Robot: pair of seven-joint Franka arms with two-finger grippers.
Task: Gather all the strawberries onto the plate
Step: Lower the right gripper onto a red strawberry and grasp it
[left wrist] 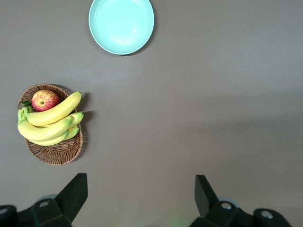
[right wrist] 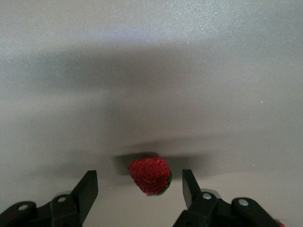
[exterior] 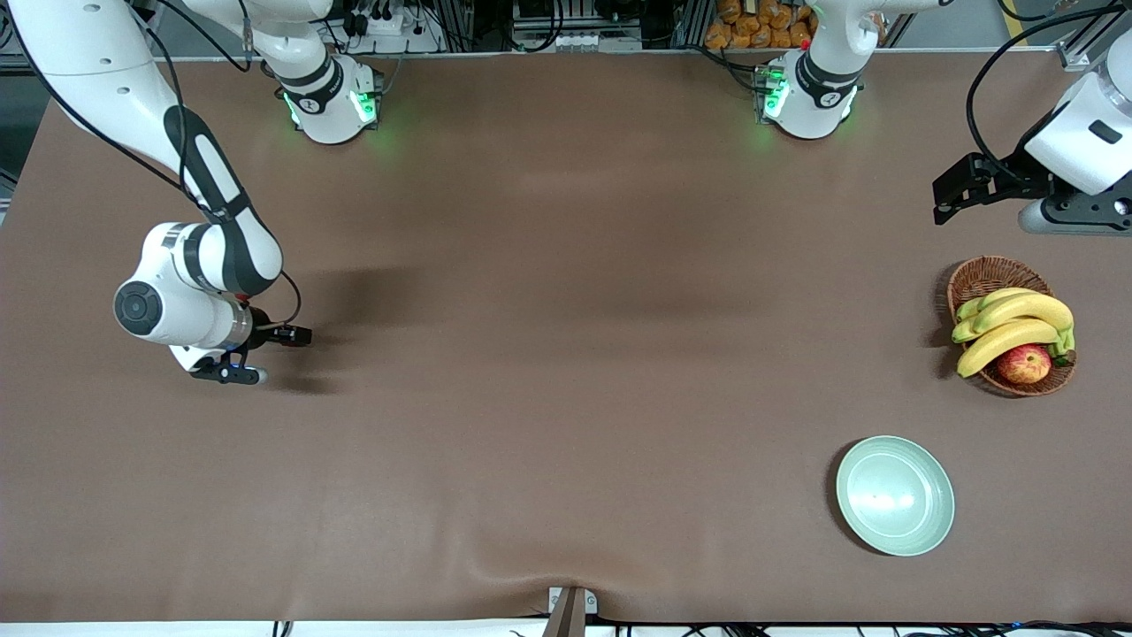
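- Where the table comes closest to the front camera, the plate (exterior: 895,495) lies toward the left arm's end, a round, shallow, pale mint-green dish with nothing in it.
- Farther from the front camera than the plate, and near the same end of the table, stands the wicker basket (exterior: 983,276); it holds a bunch of bananas (exterior: 1013,327) and a red-yellow apple (exterior: 1024,363), the apple lying on the basket's side nearest the plate.
- At about the same depth, but at the right arm's end of the table, the right gripper (right wrist: 139,189) is down low at the table surface, its two fingers standing apart on either side of a strawberry (right wrist: 149,175); a gap shows between each finger and the berry, so the fingers do not clamp it.
- That strawberry is well apart from the plate and the basket; its green cap shows at one edge in the right wrist view, and a bit of another strawberry shows at the bottom right edge of that view.
- Farthest from the front camera, the left gripper (left wrist: 141,198) waits in the air above the table, fingers spread wide and holding nothing.
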